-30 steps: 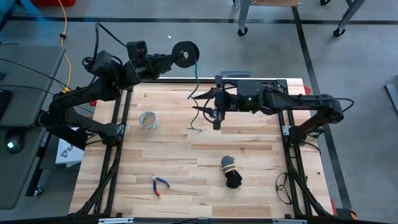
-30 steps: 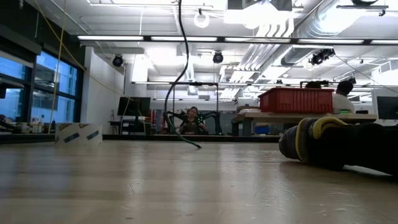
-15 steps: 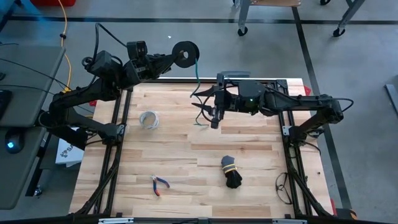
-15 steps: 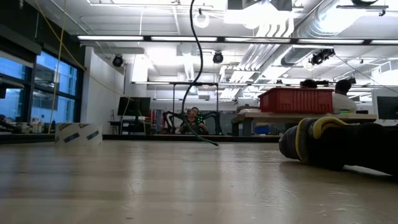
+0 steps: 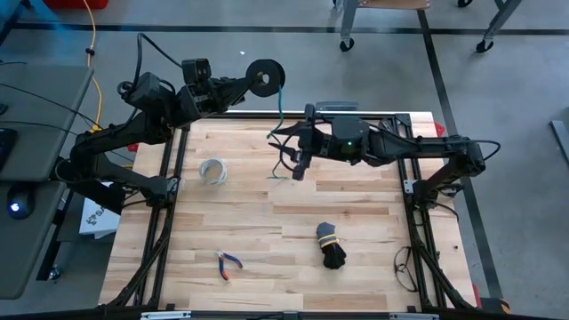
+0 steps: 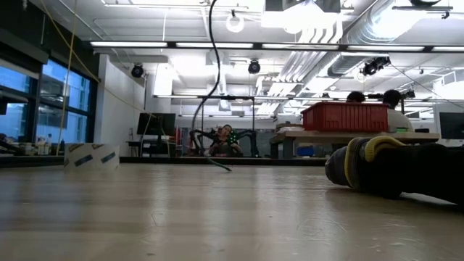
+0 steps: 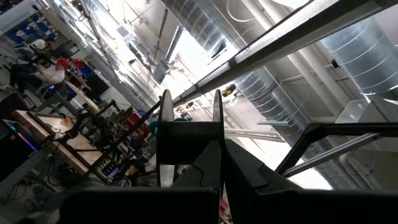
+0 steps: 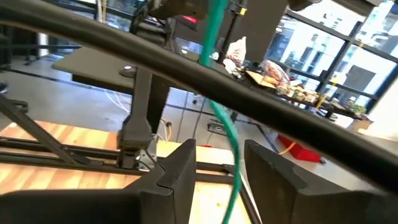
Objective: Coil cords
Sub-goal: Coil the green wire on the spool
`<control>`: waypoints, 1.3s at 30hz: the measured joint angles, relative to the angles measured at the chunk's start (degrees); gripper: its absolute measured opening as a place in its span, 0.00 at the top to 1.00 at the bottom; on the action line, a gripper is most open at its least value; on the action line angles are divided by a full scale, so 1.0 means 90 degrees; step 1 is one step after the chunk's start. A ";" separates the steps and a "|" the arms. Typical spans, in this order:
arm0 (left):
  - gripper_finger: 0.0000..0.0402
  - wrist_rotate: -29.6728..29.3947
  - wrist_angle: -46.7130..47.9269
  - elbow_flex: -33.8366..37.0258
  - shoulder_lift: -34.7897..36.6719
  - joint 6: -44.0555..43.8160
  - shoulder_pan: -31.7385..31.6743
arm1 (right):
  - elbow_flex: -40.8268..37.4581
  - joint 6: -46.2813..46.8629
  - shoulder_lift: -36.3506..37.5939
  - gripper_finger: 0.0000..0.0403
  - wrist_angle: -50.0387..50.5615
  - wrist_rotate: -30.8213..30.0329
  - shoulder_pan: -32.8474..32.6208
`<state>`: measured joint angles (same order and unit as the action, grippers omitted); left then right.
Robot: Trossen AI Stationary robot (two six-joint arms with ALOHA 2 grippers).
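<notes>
My left gripper [image 5: 252, 80] is raised over the table's far edge, shut on the dark round coil [image 5: 264, 76] of the dark-green cord. The coil shows edge-on in the left wrist view [image 7: 186, 140]. Its thin green tail [image 5: 282, 111] hangs down and runs between the open fingers of my right gripper [image 5: 298, 166], which is over the table's far middle. In the right wrist view the tail [image 8: 231, 149] passes through the gap [image 8: 221, 177]; I cannot tell whether it touches a finger. The tail's free end [image 5: 278, 176] lies on the wood and shows in the low view [image 6: 220, 165]. My left gripper holds the coil by its left rim [image 5: 254, 80], one finger between its two side [image 7: 163, 155] discs and one outside. The fingers come tilted upward from the table's left. The coil stands on edge, lifted clear, with the tail hanging slack below it.
A pale grey-white ring [image 5: 212, 171] lies at the left of the table. A black cord bundle with a yellow tie [image 5: 331, 247] lies right of the middle near the front and shows in the low view [image 6: 395, 168]. Red-handled pliers [image 5: 228, 263] lie at the front left.
My right gripper has moved a little toward the table's left and far edges. The hanging tail has swung with it, and its free end has slid a short way toward the far edge.
</notes>
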<state>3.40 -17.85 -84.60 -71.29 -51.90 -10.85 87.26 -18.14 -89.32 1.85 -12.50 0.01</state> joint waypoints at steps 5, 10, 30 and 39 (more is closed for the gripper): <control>1.00 0.0002 0.0001 0.0000 0.0000 -0.0001 0.0000 | 0.0000 -0.0038 0.0002 0.70 -0.0002 -0.0135 0.0000; 1.00 0.0002 0.0003 0.0000 0.0000 0.0000 0.0000 | 0.0000 -0.0042 0.0002 0.72 -0.0002 -0.0112 -0.0043; 1.00 -0.0002 0.0500 0.0000 -0.0007 -0.1885 0.0557 | 0.0497 0.0005 -0.0340 0.99 -0.0595 0.0494 -0.0087; 1.00 -0.0597 0.0955 0.0000 -0.0012 -0.2560 0.1154 | 0.1556 -0.0357 -0.0871 1.00 -0.0475 0.0915 -0.0045</control>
<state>-1.98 -9.26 -84.60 -71.40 -74.94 -0.46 101.27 -21.35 -97.16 -2.42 -4.27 -0.40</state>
